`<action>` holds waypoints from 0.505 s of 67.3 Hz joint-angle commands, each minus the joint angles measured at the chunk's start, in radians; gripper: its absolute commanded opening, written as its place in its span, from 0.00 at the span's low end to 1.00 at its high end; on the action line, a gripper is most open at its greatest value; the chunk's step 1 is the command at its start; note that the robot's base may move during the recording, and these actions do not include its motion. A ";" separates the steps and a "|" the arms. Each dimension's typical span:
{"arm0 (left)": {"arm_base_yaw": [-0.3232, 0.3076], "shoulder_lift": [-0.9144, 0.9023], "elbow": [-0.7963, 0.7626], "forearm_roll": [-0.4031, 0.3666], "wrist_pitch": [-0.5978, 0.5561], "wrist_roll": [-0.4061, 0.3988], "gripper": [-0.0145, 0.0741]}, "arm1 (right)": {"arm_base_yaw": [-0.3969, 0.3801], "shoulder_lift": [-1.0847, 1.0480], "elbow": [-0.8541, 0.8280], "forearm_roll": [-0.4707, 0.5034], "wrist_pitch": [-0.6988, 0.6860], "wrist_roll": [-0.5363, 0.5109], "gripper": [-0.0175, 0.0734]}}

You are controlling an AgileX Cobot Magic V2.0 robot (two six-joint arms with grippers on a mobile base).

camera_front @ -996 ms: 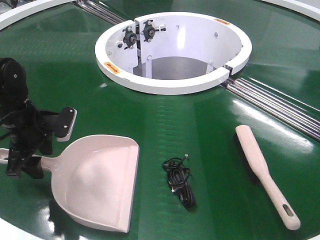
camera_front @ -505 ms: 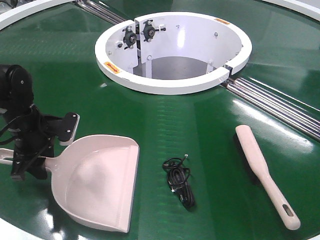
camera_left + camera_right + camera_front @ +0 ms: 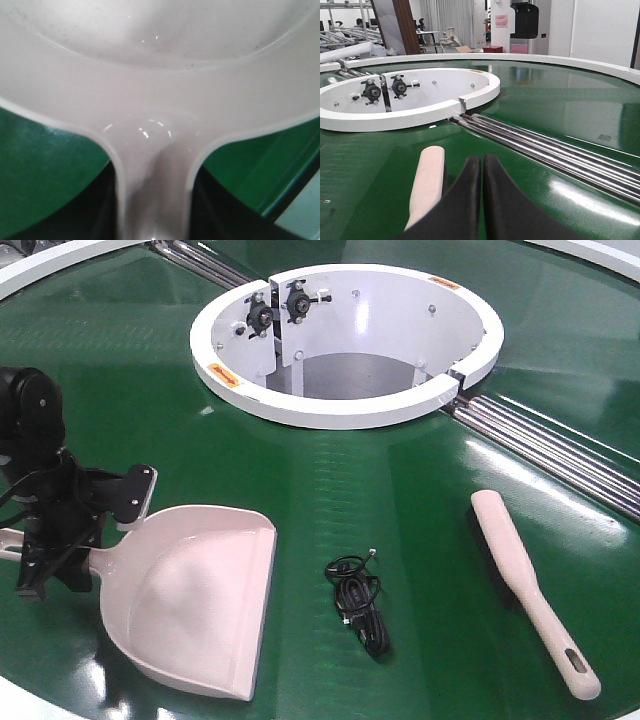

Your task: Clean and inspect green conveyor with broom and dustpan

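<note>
One dustpan (image 3: 195, 600), left gripper (image 3: 50, 558) (clamping handle), broom (image 3: 520, 582) apart.

Conveyor (image 3: 420, 500) carries all items. Ring opening (image 3: 340, 412) sits at the far centre of the belt. Rollers (image 3: 545, 445) run from the ring's right side toward the right edge. Dustpan (image 3: 200, 600) lies on the belt by the front left edge, mouth facing right, handle toward the left edge. Cable (image 3: 360, 605) lies at front centre, just right of the mouth, apart from it. Broom (image 3: 530, 590) lies well right of the cable, handle end toward the front edge, head toward the rollers.
</note>
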 commanded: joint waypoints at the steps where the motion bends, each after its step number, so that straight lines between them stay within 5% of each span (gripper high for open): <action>1: -0.006 -0.067 -0.027 -0.015 0.038 -0.070 0.15 | -0.003 -0.018 0.022 -0.004 -0.074 0.000 0.18; 34: -0.144 -0.052 -0.027 -0.008 -0.014 -0.132 0.15 | -0.003 -0.018 0.022 -0.004 -0.074 0.000 0.18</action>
